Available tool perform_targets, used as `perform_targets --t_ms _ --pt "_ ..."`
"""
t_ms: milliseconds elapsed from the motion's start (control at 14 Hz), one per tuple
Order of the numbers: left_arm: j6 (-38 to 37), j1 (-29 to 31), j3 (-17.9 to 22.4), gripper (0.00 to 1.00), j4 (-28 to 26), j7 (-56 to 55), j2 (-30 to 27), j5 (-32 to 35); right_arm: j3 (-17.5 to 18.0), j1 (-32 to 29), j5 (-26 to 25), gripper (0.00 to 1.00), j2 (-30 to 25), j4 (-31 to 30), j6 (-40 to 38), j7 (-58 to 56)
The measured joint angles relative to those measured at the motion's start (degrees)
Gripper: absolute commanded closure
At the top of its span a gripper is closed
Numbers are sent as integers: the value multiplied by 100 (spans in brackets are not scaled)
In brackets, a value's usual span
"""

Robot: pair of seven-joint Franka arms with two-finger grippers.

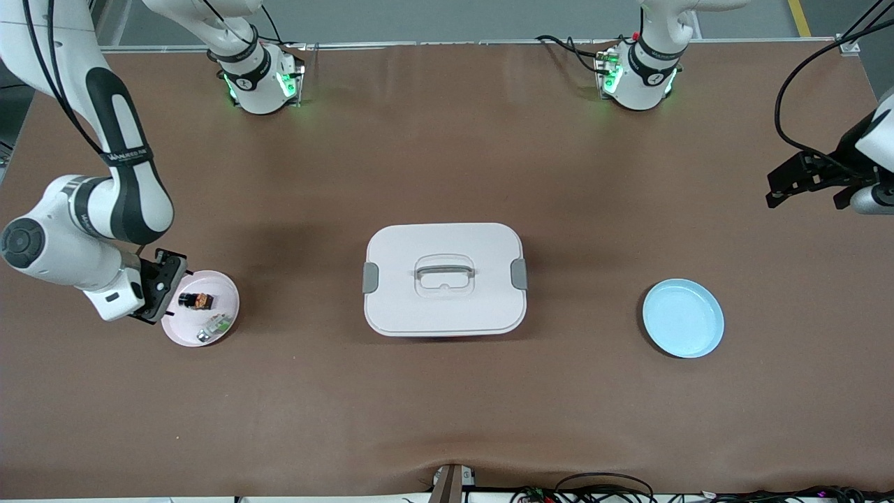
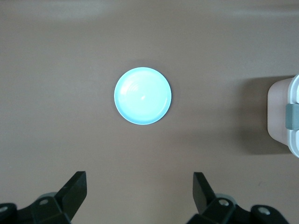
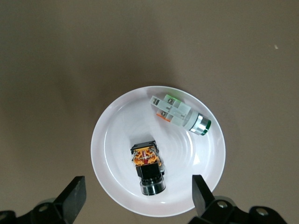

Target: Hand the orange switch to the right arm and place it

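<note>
Right gripper (image 3: 135,198) hangs wide open and empty over the pink plate (image 1: 227,288); the switch (image 3: 148,167) lies in it, just beside the green part (image 3: 180,114). Risk: jaws clip that part. Left gripper (image 2: 140,193) waits open, empty, over bare table near the blue plate (image 2: 142,95).

I am looking at a robotics lab bench: two white jointed arms (image 1: 105,175) are standing bolted at bases glowing green along a wide brown-covered table (image 1: 447,419), black cables (image 1: 601,485) are trailing off its edge, and grey workshop flooring is showing past it.
</note>
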Motion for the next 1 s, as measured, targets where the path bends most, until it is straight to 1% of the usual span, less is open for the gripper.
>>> perform_targets --t_ms 214,499,784,997 --pt "71 -1 -14 0 -237 0 -248 0 5 2 0 0 -219 153 -326 516" --pt "87 -14 -42 0 -278 0 -302 0 11 5 -10 0 -518 257 -763 1174" --pt "94 -15 -54 0 -287 -4 -301 0 -25 1 -13 0 -623 829 -1644 1822" --pt "98 4 -45 0 -310 -7 -295 0 -48 -2 -15 0 -775 1048 -1874 2678"
